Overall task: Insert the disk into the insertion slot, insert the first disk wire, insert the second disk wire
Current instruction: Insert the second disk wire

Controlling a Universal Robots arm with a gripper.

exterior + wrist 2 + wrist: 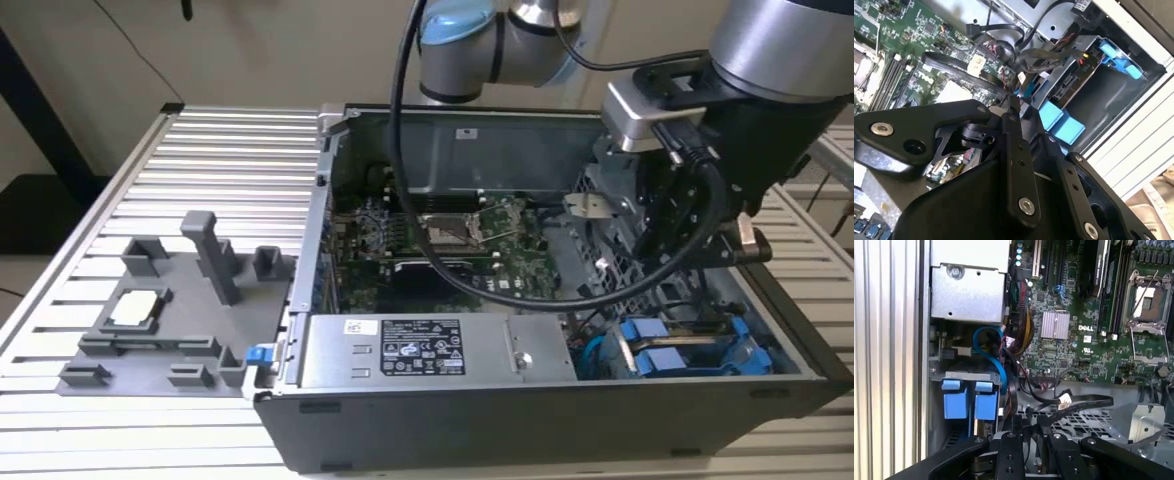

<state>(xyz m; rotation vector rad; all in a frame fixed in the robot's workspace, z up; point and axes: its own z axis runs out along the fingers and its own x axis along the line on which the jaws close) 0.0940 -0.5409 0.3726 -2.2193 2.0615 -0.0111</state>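
Note:
The disk (678, 358) lies in its blue carrier inside the insertion slot (771, 335), at the case's front corner on the exterior view's right. Its blue tabs (966, 401) show in both wrist views, and its connector end (1074, 80) faces the loose cables. My gripper (1012, 104) hangs inside the case above and behind the disk, its fingers (1016, 440) part open near a black disk wire (1081, 402) with a white tag. A second bundle of black wires (1049, 52) runs beside the disk's connector end.
The grey labelled power-supply box (414, 348) sits along the case front beside the disk bay. The green motherboard (454, 250) fills the case floor. A perforated metal cage (1094, 421) lies under the gripper. A grey fixture (174, 320) stands on the slatted table (160, 150).

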